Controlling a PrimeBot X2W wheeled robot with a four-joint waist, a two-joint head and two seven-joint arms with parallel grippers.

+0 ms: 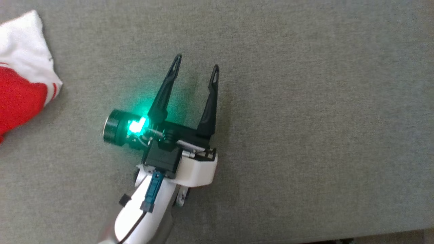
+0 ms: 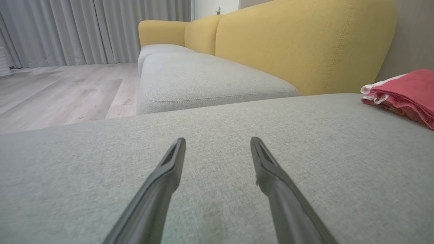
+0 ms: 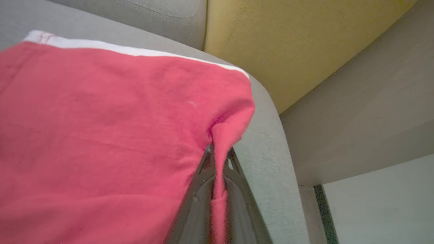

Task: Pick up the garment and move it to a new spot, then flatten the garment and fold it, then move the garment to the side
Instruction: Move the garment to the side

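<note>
The garment [image 1: 20, 78], red with white trim, lies bunched at the far left edge of the grey seat cushion [image 1: 305, 118] in the head view. My left gripper [image 1: 196, 64] hovers open over bare cushion in the middle, well to the right of the cloth and holding nothing. In the left wrist view its fingers [image 2: 217, 142] spread wide above the cushion, with the garment [image 2: 403, 93] folded at the far right. In the right wrist view my right gripper [image 3: 218, 152] is shut on a pinched fold of the red garment [image 3: 101, 135] near the cushion's corner.
A yellow sofa backrest [image 2: 305, 44] rises behind the grey cushions, and another seat cushion [image 2: 203, 78] lies beyond. Wooden floor [image 2: 61, 95] and grey curtains [image 2: 84, 30] are off to one side. The cushion's front edge [image 1: 390, 235] runs along the lower right of the head view.
</note>
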